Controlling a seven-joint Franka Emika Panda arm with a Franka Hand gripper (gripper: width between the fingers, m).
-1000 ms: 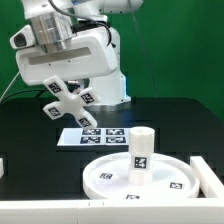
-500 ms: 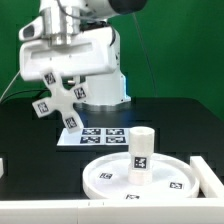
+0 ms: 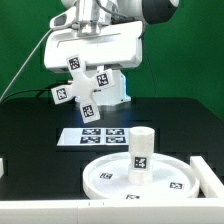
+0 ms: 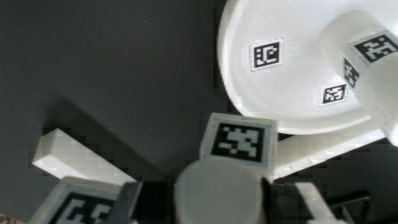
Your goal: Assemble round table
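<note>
The cross-shaped foot (image 3: 80, 86), white with square tags, hangs in the air above the table's back, at the exterior view's left of centre. My gripper (image 3: 86, 76) is shut on it, mostly hidden under the white wrist housing. In the wrist view the foot (image 4: 224, 178) fills the foreground between my dark fingers (image 4: 139, 200). The large rimmed round disc (image 3: 110, 172) lies flat at the table's front. The short cylindrical post (image 3: 141, 148) stands upright on it. The wrist view also shows the disc (image 4: 285, 95) and the post (image 4: 370, 50), well below the foot.
The marker board (image 3: 100, 135) lies flat on the black table behind the disc. A white block (image 3: 209, 176) stands by the disc at the exterior view's right, and another white piece (image 3: 2, 168) shows at the left edge. The robot's white base (image 3: 115, 90) stands at the back.
My arm has carried the foot toward the exterior view's right and turned it. The disc and the post have not moved.
</note>
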